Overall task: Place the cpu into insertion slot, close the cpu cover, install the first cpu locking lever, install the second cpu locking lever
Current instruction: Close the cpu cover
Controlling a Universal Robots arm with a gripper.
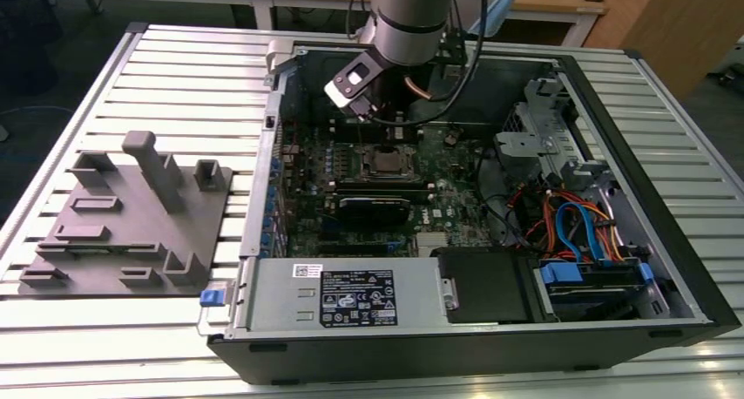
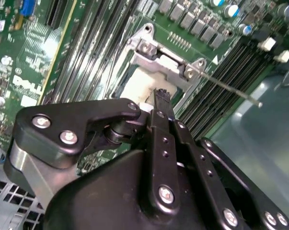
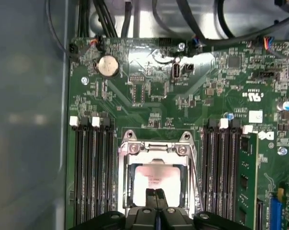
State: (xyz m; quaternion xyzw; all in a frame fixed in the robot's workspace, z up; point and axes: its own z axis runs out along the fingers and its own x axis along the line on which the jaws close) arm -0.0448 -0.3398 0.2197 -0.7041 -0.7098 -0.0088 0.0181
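Your cpu (image 3: 156,178) sits flat in the insertion slot (image 3: 130,188), its dull silver top catching a bright glare through the window of the cpu cover (image 3: 156,149). The cover lies down over the socket and frames the chip on every side.

In the first wrist view the gripper (image 3: 156,199) has its two black fingers pressed together, with no gap and nothing held between them. The tips are at the edge of the chip's top. You cannot tell whether they touch it or hang just above it.

In the second wrist view a thin locking lever (image 2: 230,89) runs out from a corner of the cover across the memory slots (image 3: 94,175). Whether it is hooked down is not clear. Those long black slots flank the socket on two opposite sides of the green motherboard (image 3: 182,103), and a coin battery (image 3: 108,65) sits further off on the board.

In the exterior view, take the socket as the dial's centre:
- The arm (image 1: 407,24) comes in from twelve o'clock.
- The power supply (image 1: 337,296) lies at six o'clock.
- The blue and orange cables (image 1: 576,225) lie toward four o'clock.

All of these are inside the open computer case (image 1: 465,355). At nine o'clock of the case, a grey fixture plate (image 1: 128,233) rests on the slatted table (image 1: 174,59).
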